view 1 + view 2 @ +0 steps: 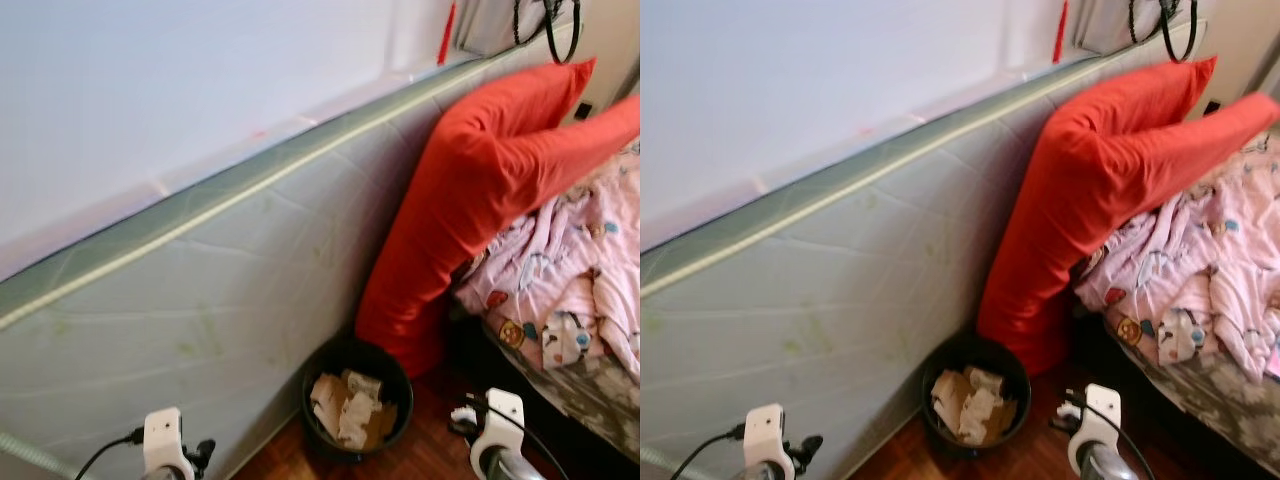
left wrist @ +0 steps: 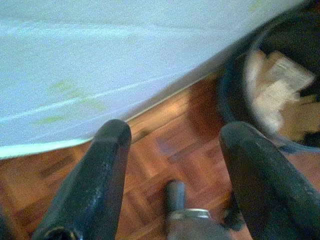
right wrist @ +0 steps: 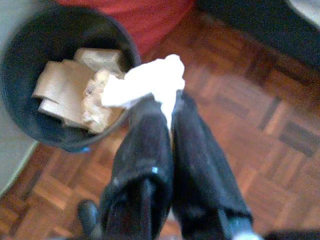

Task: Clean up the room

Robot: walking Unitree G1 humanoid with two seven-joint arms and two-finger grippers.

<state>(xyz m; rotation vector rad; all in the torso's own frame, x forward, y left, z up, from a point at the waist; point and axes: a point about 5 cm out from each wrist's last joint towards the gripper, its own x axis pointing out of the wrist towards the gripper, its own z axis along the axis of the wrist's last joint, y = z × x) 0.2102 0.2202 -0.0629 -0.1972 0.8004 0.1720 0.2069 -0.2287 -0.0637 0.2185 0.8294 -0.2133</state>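
Note:
A black waste bin (image 1: 357, 398) stands on the wood floor against a leaning mattress (image 1: 200, 300); crumpled paper and cardboard lie inside it. My right gripper (image 3: 167, 107) is shut on a white crumpled tissue (image 3: 147, 85) and hangs just beside the bin (image 3: 55, 75), above the floor. My left gripper (image 2: 172, 145) is open with nothing between its fingers, low over the floor near the mattress and the bin's (image 2: 280, 85) other side. Both wrists show at the bottom of the head views, the left wrist (image 1: 165, 440) and the right wrist (image 1: 498, 430).
A long red pillow (image 1: 470, 190) leans on the mattress right behind the bin. A bed with a pink patterned blanket (image 1: 575, 270) stands at the right. Parquet floor (image 3: 250, 130) lies open between bin and bed.

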